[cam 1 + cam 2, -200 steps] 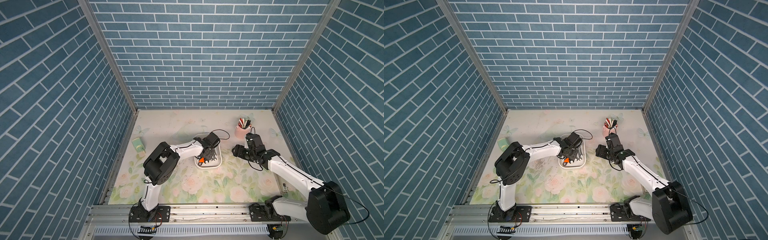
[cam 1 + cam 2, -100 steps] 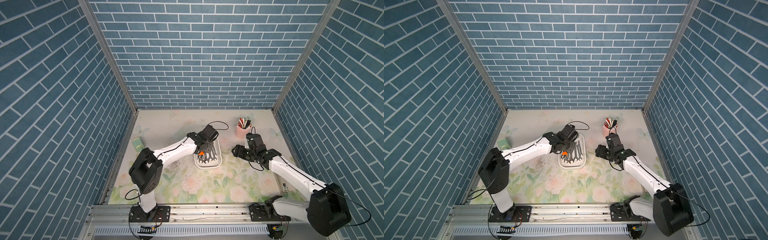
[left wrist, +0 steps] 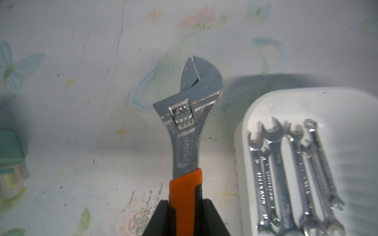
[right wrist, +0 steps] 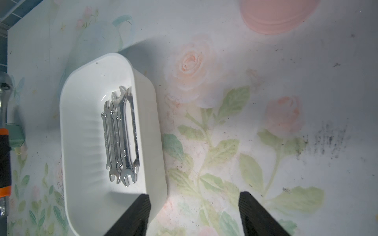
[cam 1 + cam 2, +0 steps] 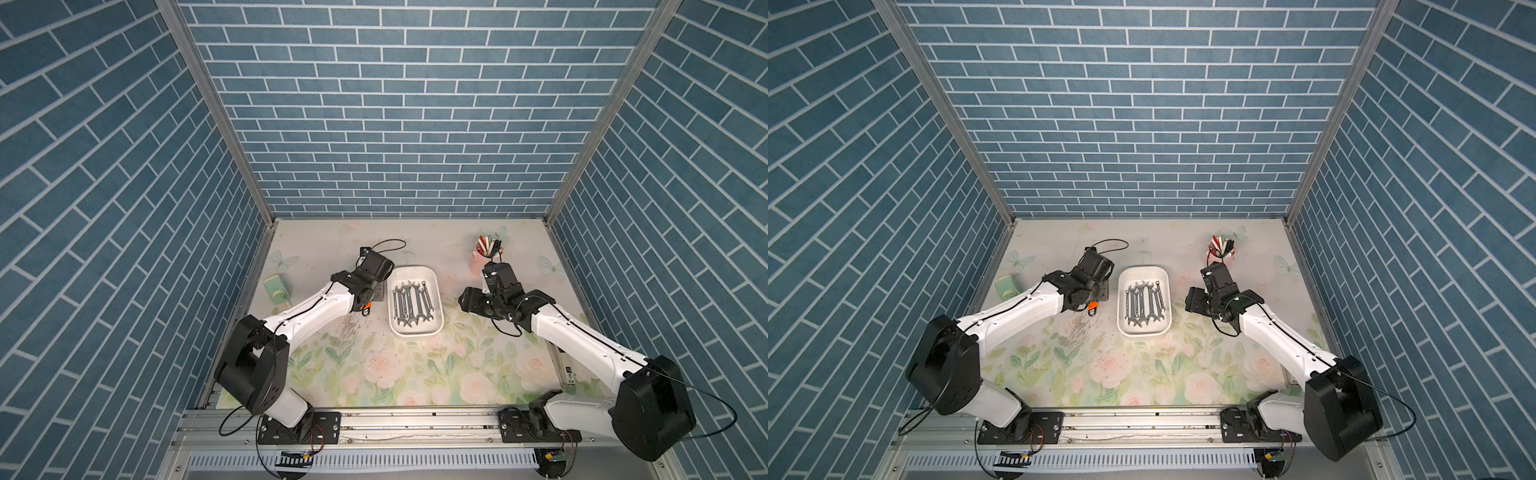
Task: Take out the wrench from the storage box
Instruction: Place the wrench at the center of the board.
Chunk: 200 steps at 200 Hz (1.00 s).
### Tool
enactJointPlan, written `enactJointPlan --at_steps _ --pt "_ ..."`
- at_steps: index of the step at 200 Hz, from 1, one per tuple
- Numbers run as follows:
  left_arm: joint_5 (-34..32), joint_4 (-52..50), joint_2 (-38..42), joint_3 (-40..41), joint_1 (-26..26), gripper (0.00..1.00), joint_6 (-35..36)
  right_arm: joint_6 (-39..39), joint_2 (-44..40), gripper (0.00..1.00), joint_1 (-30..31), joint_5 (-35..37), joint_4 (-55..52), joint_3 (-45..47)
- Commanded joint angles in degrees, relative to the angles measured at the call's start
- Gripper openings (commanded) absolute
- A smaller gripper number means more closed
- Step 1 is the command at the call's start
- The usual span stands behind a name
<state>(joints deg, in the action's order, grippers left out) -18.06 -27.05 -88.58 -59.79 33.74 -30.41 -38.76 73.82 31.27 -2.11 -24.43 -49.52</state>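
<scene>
Wrench w/ orange-black handle is out of the storage box in both top views. It sits in the left gripper, just beside the box's long side, on the left arm's side, over the floral table mat. Only the orange handle end shows clearly there; the rest is hidden under the wrist. The white box holds a row of small silver spanners, lying side by side lengthwise. The right gripper hangs on the other side of the box, near it but not touching. A pink cup of pens stands behind the right arm, twd. the back wall. A small green item lies at the left edge of the mat.

Left wrist view: the two black fingers press on the wrench handle from both sides, so this claw is clamped on it. The metal head w/ its adjusting screw points away from the camera, its mouth almost closed. The box w/ the spanners is beside the wrench, apart from it. Whether the wrench touches the mat, I cannot tell.

Right wrist view: the fingers of the right gripper stand wide apart, w/ nothing btw. them. One fingertip overlaps the box's corner in this view, the other is over the mat. The wrench shows at the edge of the view, outside the box.
</scene>
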Motion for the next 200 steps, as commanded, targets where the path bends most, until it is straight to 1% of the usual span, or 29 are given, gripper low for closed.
enactJointPlan --at_steps 1,56,100,125,132,141,169,176,200 --pt "-2.06 6.76 0.34 2.42 -0.85 0.14 -3.38 -1.19 2.12 0.72 1.91 2.18 -2.64 -3.08" --pt "0.15 11.69 -5.37 6.67 -1.01 0.14 -5.06 -2.90 5.54 0.71 4.45 3.47 -4.44 -7.02" --pt "0.91 13.31 -8.62 7.26 -0.99 0.16 -4.51 -2.87 10.71 0.67 7.00 5.09 -8.33 -14.48" --pt "0.82 13.03 -11.00 6.68 -1.01 0.17 -3.70 -2.64 14.88 0.59 7.79 4.76 -11.17 -19.73" --pt "0.92 13.21 -10.93 6.87 -1.03 0.19 -3.69 -2.61 16.26 0.57 7.97 4.62 -12.14 -21.39" --pt "1.07 13.13 -10.40 7.10 -0.97 0.24 -3.62 -2.48 18.06 0.57 8.47 4.63 -13.33 -23.64" --pt "0.84 12.14 -6.59 7.32 -1.02 0.53 -2.76 -2.13 24.49 0.56 11.36 6.18 -18.09 -32.03" --pt "0.53 11.64 -5.16 7.40 -1.12 0.55 -2.64 -2.02 26.13 0.56 12.07 6.39 -18.87 -33.95" --pt "-0.07 9.38 0.25 7.23 -1.60 0.58 -1.94 -2.19 31.44 0.54 13.92 7.49 -20.77 -39.30"
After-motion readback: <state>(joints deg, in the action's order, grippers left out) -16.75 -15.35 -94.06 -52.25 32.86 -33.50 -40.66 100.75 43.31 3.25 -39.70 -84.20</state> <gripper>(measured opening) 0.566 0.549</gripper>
